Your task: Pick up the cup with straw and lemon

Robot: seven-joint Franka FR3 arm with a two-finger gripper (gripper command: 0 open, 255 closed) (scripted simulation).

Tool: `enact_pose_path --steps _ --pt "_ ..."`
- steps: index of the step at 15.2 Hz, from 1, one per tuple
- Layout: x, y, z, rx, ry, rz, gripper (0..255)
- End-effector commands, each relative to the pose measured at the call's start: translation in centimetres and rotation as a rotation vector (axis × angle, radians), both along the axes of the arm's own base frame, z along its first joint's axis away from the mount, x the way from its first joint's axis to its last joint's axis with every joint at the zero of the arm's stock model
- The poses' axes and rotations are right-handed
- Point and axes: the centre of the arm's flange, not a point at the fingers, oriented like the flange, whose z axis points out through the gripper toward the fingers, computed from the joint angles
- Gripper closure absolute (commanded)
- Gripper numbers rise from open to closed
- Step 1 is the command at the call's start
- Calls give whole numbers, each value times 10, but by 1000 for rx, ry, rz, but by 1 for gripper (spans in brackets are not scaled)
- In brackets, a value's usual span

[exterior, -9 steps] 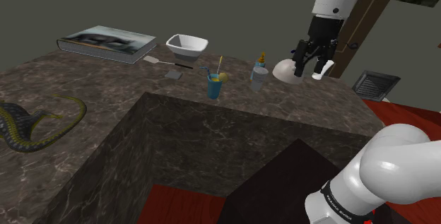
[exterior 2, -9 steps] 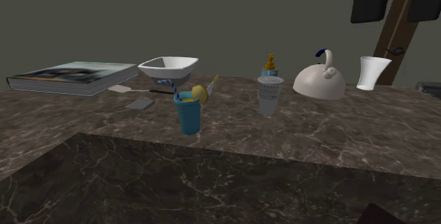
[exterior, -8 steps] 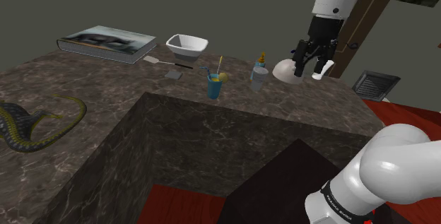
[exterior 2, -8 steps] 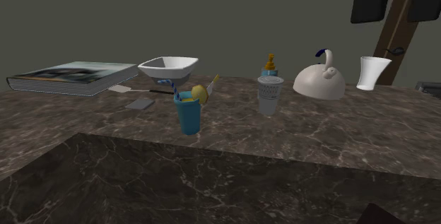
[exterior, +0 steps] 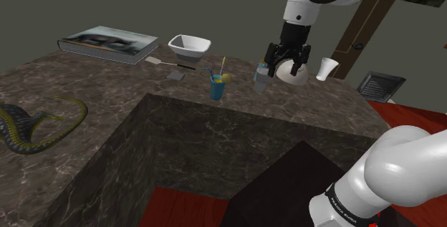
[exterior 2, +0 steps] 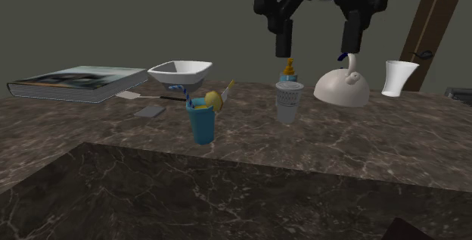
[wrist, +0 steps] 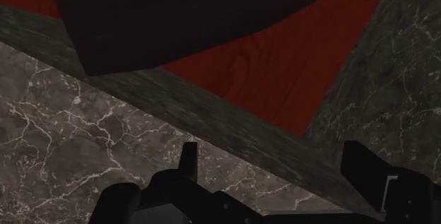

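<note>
Our gripper [exterior: 286,64] hangs over counter [exterior: 107,89], jaws wide apart, empty. Blue cup with straw and lemon [exterior: 217,87] sits untouched, well apart. We must reach, grab, lift.

counter: dark brown, white-veined marble counter [exterior: 107,82], L-shaped
wall: plain olive-grey wall [exterior: 215,3], behind counter
floor: red wood-grain floor [exterior: 179,208], below counter's inner corner
light: dim

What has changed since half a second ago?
The open gripper swung toward the shoulder view's left, from above the white cup to above the grey cup and teapot, holding nothing. The blue cup with straw and lemon and everything else stayed put.
</note>
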Motion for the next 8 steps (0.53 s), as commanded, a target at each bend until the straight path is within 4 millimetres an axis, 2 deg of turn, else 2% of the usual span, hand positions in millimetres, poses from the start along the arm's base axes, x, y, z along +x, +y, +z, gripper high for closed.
enact_pose_path --steps 1,8 --pt "24 6 -11 -1 -7 -37 0" --pt "105 20 -44 -7 -26 -162 0"
